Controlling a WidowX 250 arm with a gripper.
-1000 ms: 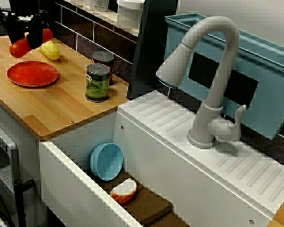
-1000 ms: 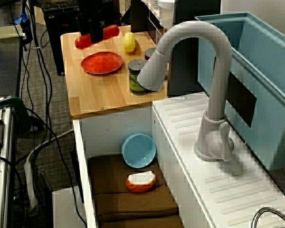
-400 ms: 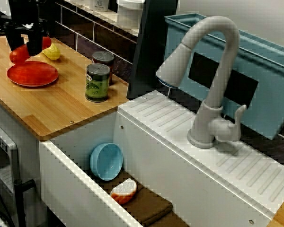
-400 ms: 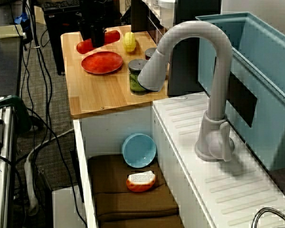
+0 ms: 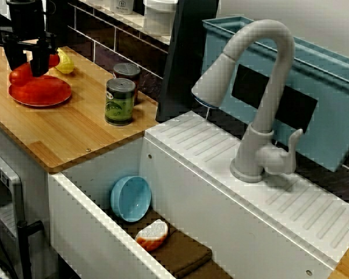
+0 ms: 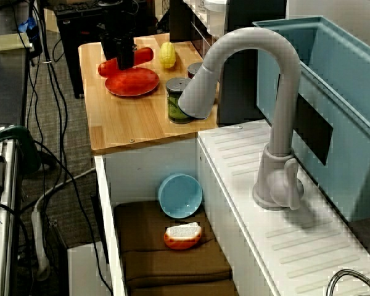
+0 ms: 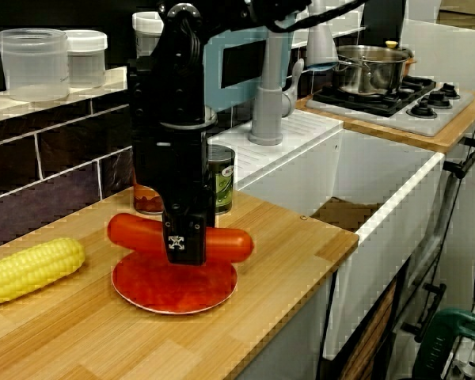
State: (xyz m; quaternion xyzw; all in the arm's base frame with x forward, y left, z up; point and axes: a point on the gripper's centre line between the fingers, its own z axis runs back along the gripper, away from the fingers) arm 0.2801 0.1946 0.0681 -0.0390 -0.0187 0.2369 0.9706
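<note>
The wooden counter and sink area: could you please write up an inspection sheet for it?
Surface: wooden counter, bearing plate, corn and cans.
Job's things: red sausage held crosswise over the red plate; contact between them unclear.
Clutter: corn cob beside the plate; green can with a second can behind it; blue bowl and a bread-like piece in the sink.
End effector: shut on the sausage, pointing down.
Cables: black cables trail over the floor beside the counter.
Surroundings: faucet, blue rack, pot on the stove.
</note>
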